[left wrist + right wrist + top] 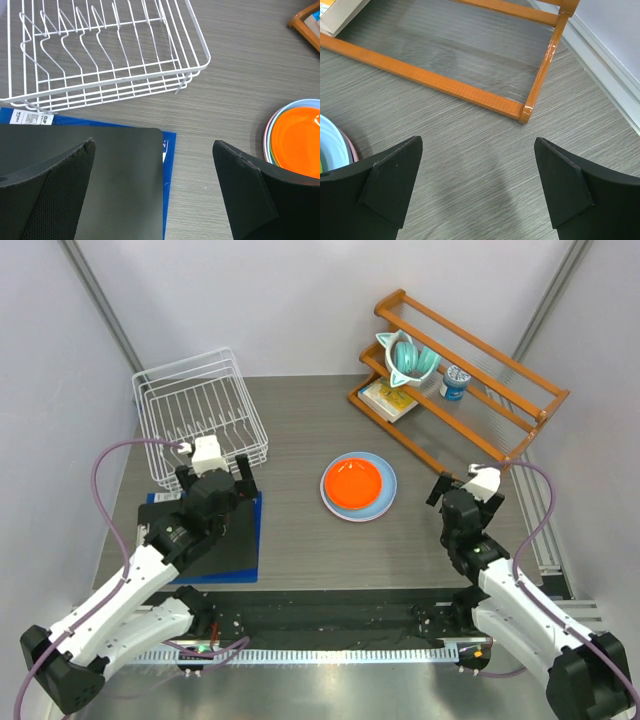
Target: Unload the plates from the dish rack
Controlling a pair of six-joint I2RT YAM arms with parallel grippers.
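Observation:
The plates lie in one stack on the table right of centre. The orange plate [352, 481] is on top of the light blue plate [385, 493]. A pink rim [265, 136] shows beneath; a thin green rim shows too. The white wire dish rack [200, 418] stands at the back left with nothing in it, and it also shows in the left wrist view [100, 55]. My left gripper [216, 480] [154, 150] is open and empty, just in front of the rack. My right gripper [466, 486] [478, 145] is open and empty, right of the stack.
A black mat [225, 540] on a blue sheet [170, 170] lies under my left gripper. An orange-brown wooden shelf rack [500, 390] stands at the back right with a teal cup [408, 355], a blue can [455, 383] and a book [388, 398]. Its base rail [445, 85] is just ahead of my right gripper.

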